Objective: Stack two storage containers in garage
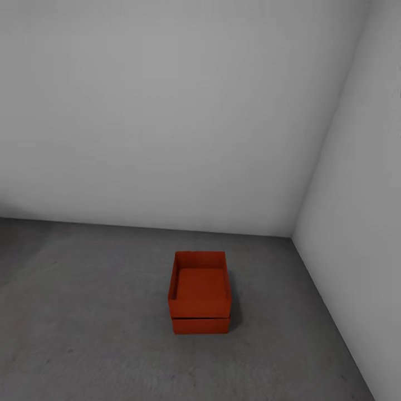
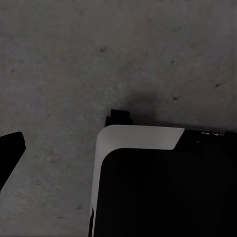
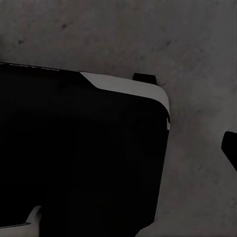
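- Since the 2 storage containers (image 1: 199, 295) already sit one on the other on the dark concrete floor (image 1: 83, 334) of the garage, near the corner of its pale walls (image 1: 167, 111), the stacking looks finished.
- What remains, I judge, is to check that the upper bin rests square; its edge overhangs the lower slightly.
- The wrist views show concrete and the robot's dark base (image 2: 163, 182); I cannot tell whether either gripper's fingers are open or closed.
- No label, brand or writing is readable anywhere.
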Controlling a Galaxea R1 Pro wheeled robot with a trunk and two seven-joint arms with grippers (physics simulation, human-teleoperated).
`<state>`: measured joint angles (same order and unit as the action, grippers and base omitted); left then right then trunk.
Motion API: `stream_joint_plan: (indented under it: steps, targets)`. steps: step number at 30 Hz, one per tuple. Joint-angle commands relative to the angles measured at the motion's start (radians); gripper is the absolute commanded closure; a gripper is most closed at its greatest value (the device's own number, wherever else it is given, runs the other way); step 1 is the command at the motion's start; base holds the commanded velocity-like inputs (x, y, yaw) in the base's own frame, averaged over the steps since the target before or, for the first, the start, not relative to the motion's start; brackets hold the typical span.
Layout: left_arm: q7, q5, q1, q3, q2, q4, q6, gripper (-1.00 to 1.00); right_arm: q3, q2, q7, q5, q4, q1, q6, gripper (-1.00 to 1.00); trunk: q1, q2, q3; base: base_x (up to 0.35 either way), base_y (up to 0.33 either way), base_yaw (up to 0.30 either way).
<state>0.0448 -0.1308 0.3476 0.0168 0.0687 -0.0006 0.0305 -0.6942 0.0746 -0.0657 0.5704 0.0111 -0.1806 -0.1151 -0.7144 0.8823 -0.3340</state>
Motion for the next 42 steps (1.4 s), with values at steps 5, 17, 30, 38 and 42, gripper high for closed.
stream_joint_plan:
  steps: [5,17,30,38,42]
  targets:
    - [0.004,-0.01,0.001,0.003,0.0,0.0,0.003,-1.0,-0.008,0.001,-0.003,0.008,0.001,-0.001,-0.003,-1.0,0.0,0.001,0.007,0.0,0.0,0.0]
    - [0.004,-0.01,0.001,0.002,0.0,0.0,0.003,-1.0,-0.008,0.001,-0.002,0.007,0.001,-0.001,-0.004,-1.0,0.0,0.001,0.025,0.0,0.0,0.0]
    - [0.004,-0.011,0.001,0.002,0.0,0.001,0.004,-1.0,-0.008,0.002,-0.002,0.008,0.001,-0.001,-0.005,-1.0,0.0,0.001,0.046,0.0,0.0,0.0]
    - [0.006,-0.011,-0.024,0.002,-0.003,0.0,0.004,-1.0,-0.008,0.001,-0.003,0.008,0.001,0.002,-0.005,-1.0,0.0,0.001,0.058,0.0,0.0,0.0]
    - [0.006,-0.01,-0.045,0.001,-0.004,0.0,0.001,-1.0,-0.008,0.001,-0.003,0.007,0.001,0.009,-0.012,-1.0,0.0,0.001,0.064,0.0,0.0,0.0]
